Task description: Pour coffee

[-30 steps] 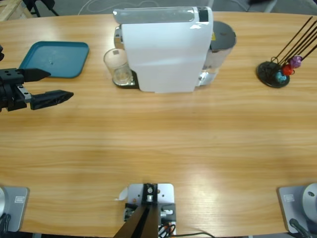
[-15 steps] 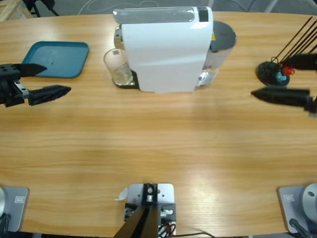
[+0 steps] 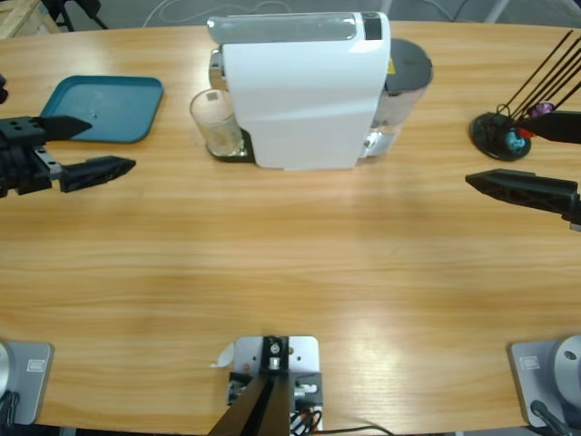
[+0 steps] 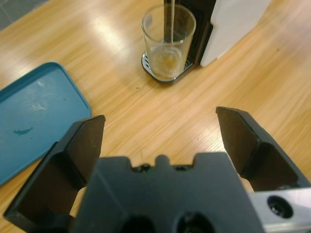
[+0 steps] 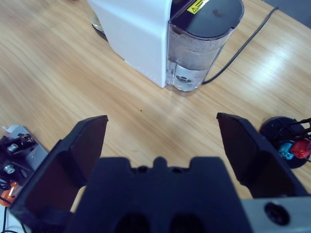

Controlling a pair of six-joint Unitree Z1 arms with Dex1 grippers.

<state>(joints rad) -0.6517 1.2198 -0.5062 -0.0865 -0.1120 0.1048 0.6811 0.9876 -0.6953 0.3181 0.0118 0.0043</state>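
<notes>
A clear glass stands on the drip plate at the left side of the white coffee machine. A shallow layer of pale brown coffee lies in its bottom, and a thin stream falls into it from above. My left gripper is open and holds nothing, well left of the glass and pointed at it. Over the table's right end, my right gripper also stands open, facing the machine's water tank.
A teal tray lies at the back left, beside the left gripper. A black capsule stand with coloured capsules sits at the back right, close to the right gripper. A black cable runs behind the machine.
The right gripper came in from the right edge and has since shifted slightly right and toward the table's front. The left gripper has barely moved.
</notes>
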